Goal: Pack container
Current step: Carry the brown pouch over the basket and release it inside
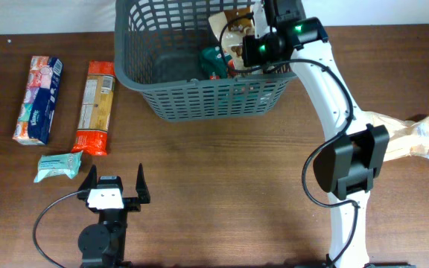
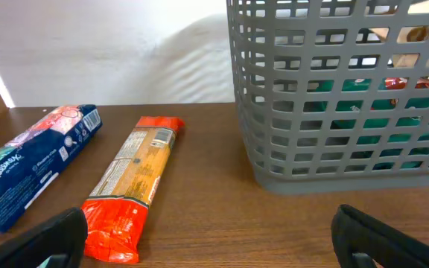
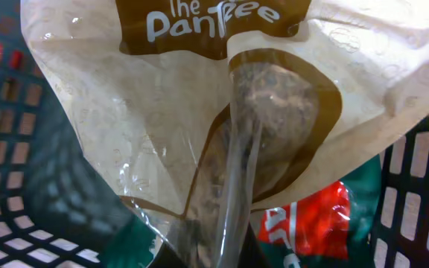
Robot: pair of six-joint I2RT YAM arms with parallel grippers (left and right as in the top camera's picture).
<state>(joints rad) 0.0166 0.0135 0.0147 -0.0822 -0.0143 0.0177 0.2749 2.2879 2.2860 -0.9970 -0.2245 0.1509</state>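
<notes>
Container: large dark grey plastic basket (image 1: 199, 100), lattice-slotted walls, solid rim, far middle of the bench (image 1: 222, 186); glossy green-and-red packet (image 1: 216, 63) inside

We log the right pincer (image 1: 246, 46) clamped on a crinkly tan-and-brown film bag (image 3: 199, 89) within the basket's right end; placing in hand, we judge, release due once it rests

We log the left pincer (image 1: 115, 186) spread wide, empty

Flat orange pasta packet (image 1: 95, 106) and blue tissue pack (image 1: 39, 100) wait at left
</notes>
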